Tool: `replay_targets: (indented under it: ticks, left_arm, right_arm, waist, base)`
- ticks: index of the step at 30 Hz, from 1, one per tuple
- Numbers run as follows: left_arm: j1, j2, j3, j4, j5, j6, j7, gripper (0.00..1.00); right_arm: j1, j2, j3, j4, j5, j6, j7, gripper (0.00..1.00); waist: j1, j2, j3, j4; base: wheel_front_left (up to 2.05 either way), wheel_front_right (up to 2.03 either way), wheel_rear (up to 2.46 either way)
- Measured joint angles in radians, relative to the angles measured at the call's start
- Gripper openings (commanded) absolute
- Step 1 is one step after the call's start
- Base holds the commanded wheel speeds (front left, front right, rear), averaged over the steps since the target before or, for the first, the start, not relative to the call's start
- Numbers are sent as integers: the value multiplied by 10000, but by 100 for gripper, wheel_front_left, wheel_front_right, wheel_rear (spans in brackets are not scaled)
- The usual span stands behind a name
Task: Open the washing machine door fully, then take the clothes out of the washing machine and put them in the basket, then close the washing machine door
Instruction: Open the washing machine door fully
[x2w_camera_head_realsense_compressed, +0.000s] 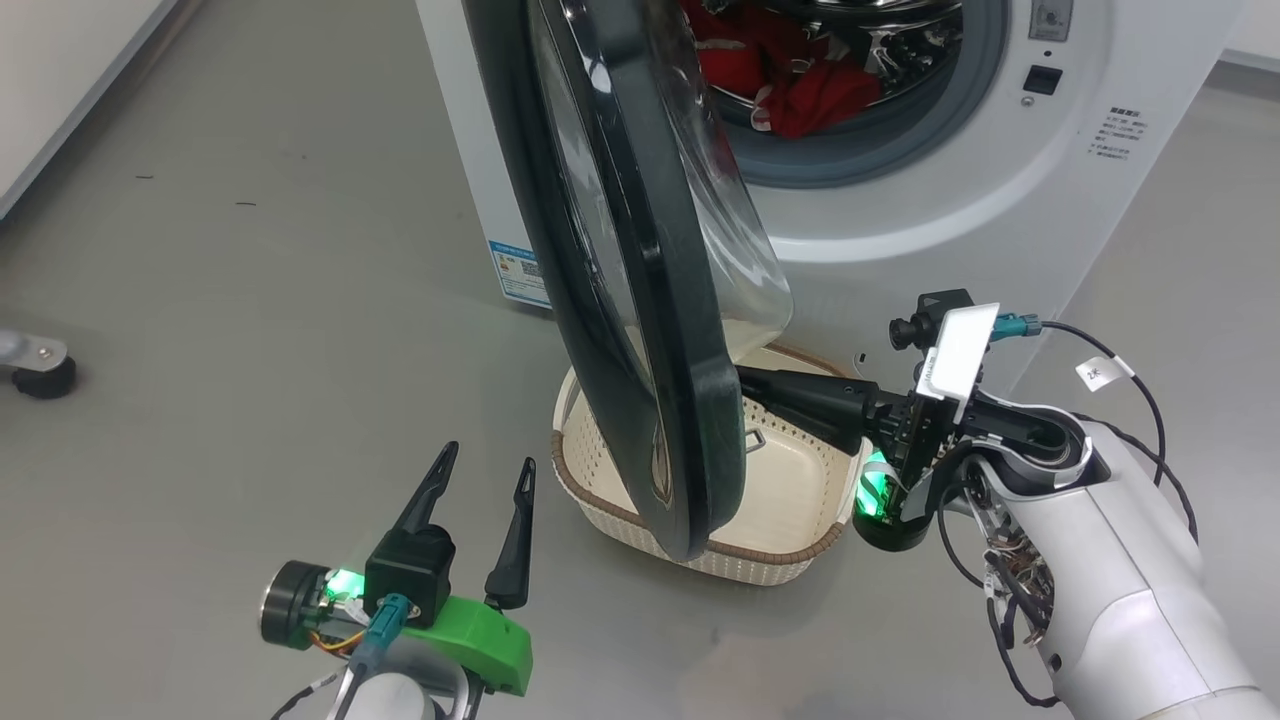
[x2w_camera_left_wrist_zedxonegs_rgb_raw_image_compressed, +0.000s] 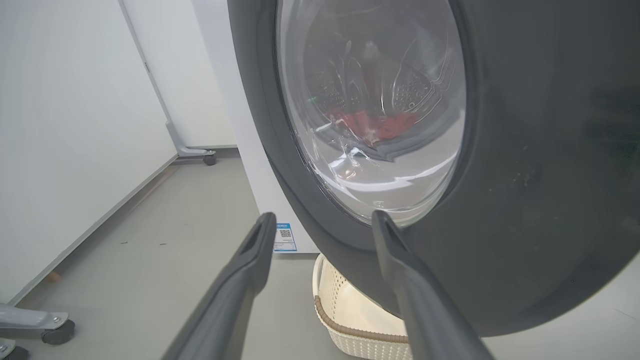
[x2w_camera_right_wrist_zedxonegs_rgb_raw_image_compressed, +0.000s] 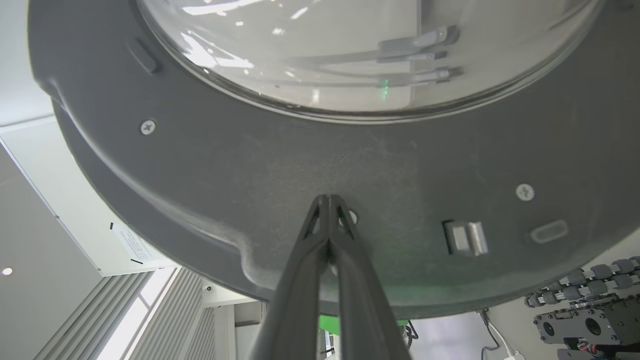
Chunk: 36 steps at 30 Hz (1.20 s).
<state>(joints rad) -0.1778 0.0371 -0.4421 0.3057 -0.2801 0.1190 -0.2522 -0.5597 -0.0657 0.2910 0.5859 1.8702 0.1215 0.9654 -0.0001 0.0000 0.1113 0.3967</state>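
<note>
The white washing machine (x2w_camera_head_realsense_compressed: 1000, 200) stands at the top of the head view. Its washing machine door (x2w_camera_head_realsense_compressed: 640, 300) hangs partly open, edge-on to me, over the cream basket (x2w_camera_head_realsense_compressed: 790, 555) on the floor. Red clothes (x2w_camera_head_realsense_compressed: 800, 90) lie in the drum. My right gripper (x2w_camera_head_realsense_compressed: 745, 383) is shut, its tips against the door's inner black rim (x2w_camera_right_wrist_zedxonegs_rgb_raw_image_compressed: 250, 175), as the right gripper (x2w_camera_right_wrist_zedxonegs_rgb_raw_image_compressed: 328, 200) shows close up. My left gripper (x2w_camera_head_realsense_compressed: 489, 455) is open and holds nothing, in front of the door's outer face (x2w_camera_left_wrist_zedxonegs_rgb_raw_image_compressed: 525, 175). Through the glass I see the clothes (x2w_camera_left_wrist_zedxonegs_rgb_raw_image_compressed: 380, 125); the basket (x2w_camera_left_wrist_zedxonegs_rgb_raw_image_compressed: 345, 330) sits below.
A blue label (x2w_camera_head_realsense_compressed: 520, 270) marks the washer's left side. A caster foot (x2w_camera_head_realsense_compressed: 40, 375) sits on the grey floor at the far left. A white wall panel (x2w_camera_head_realsense_compressed: 60, 90) runs along the upper left. Open floor lies left of the basket.
</note>
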Motion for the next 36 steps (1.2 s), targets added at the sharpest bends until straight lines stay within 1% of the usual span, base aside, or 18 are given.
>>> replay_targets:
  ticks: [15,25,31,36]
  left_arm:
    - [198,6,134,35,0,0,0,100]
    - [304,8,174,38,0,0,0,100]
    - [391,27,372,27,0,0,0,100]
    - [411,27,451,-10,0,0,0,100]
  right_arm:
    - [508,-6,982,-600,583,2,-487,0]
    - [580,-10,1649,-907,897,2,-911,0]
    - [584,2,1962,-1053,1011,2,-1097,0]
    - [603,-2,1996,-1103,1120,2,-1329,0]
  waist:
    - [0,0,-144,772]
    - [1,0,-216,1256]
    - [1,0,-227,1356]
    - [1,0,-193,1361]
  base:
    - [0,0,0]
    - [0,0,0]
    - [0,0,0]
    - [0,0,0]
